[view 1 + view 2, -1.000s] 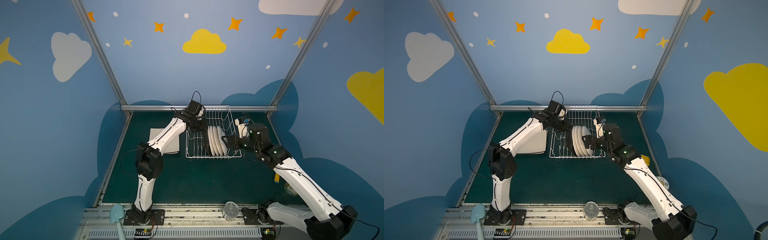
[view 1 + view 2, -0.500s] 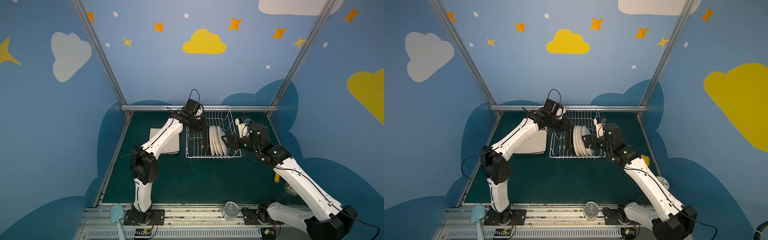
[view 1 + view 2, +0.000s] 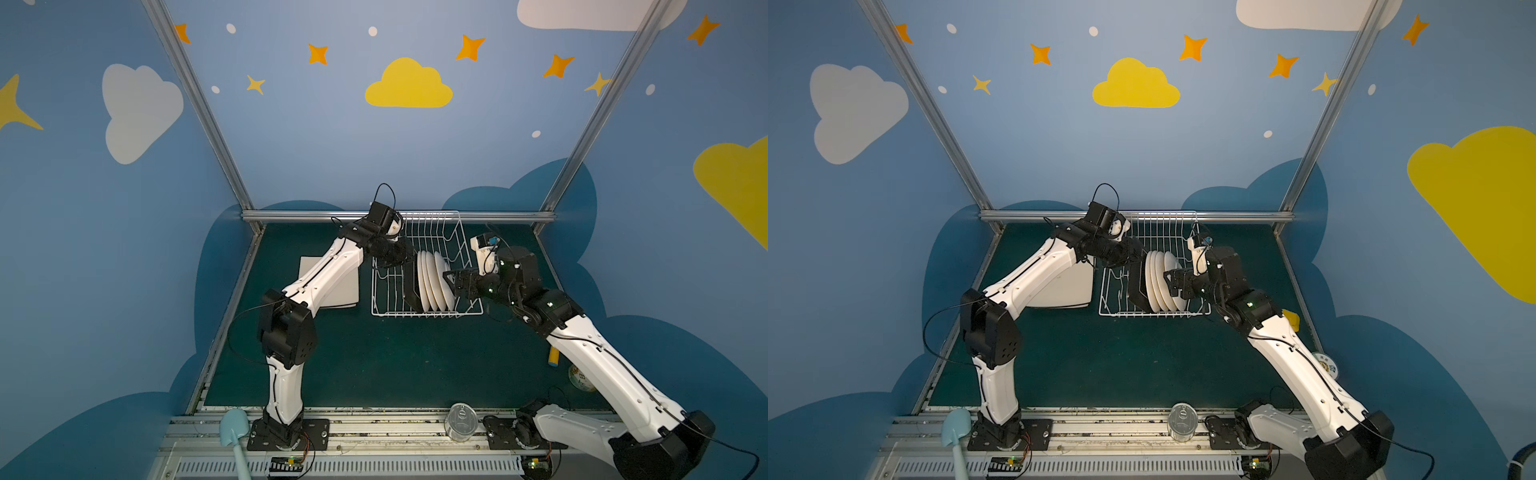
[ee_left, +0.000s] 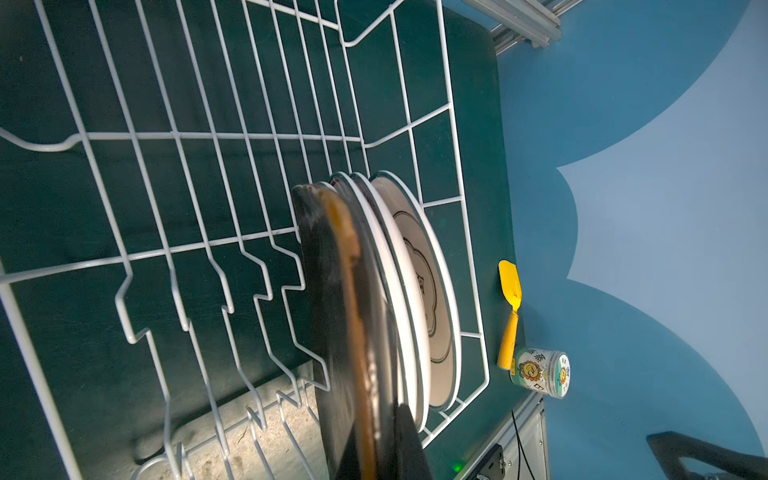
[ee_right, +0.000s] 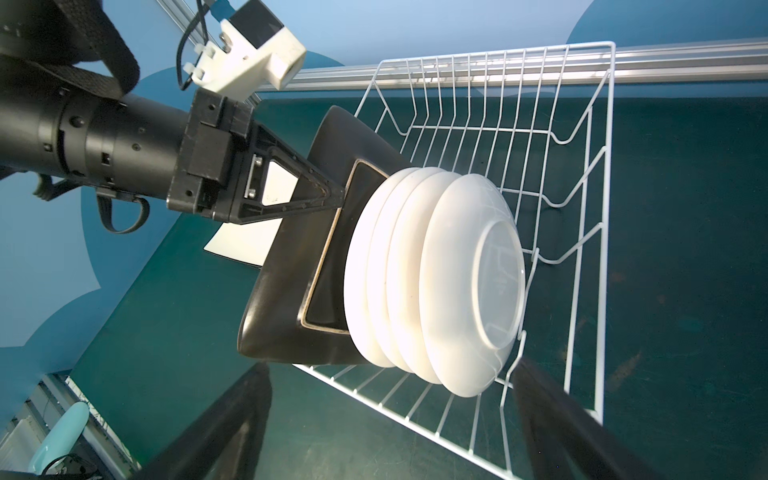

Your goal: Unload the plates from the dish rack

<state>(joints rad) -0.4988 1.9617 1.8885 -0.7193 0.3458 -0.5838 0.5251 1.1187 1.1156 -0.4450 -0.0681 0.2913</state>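
Note:
The white wire dish rack (image 3: 428, 315) (image 3: 1154, 314) stands at the back of the green table. A black square plate (image 3: 411, 286) (image 5: 282, 299) stands upright in it. My left gripper (image 3: 409, 259) (image 5: 338, 199) is shut on that plate's upper edge. Several round white plates (image 3: 434, 280) (image 5: 436, 270) stand packed against its right face. My right gripper (image 3: 451, 280) (image 5: 386, 428) is open at the rack's right side, close to the outermost round plate, holding nothing. A cream square plate (image 3: 345, 291) lies flat left of the rack, partly under my left arm.
A yellow spatula (image 3: 554, 358) and a printed jar (image 3: 579, 378) lie at the table's right edge. A tin can (image 3: 459, 419) and a pale blue scoop (image 3: 235, 428) sit on the front rail. A metal rail (image 3: 498, 216) runs just behind the rack.
My left gripper's jaws have closed the last bit onto the black plate, and the left elbow has swung a little leftward. The black plate has shifted a little leftward with the gripper; the right arm has not moved.

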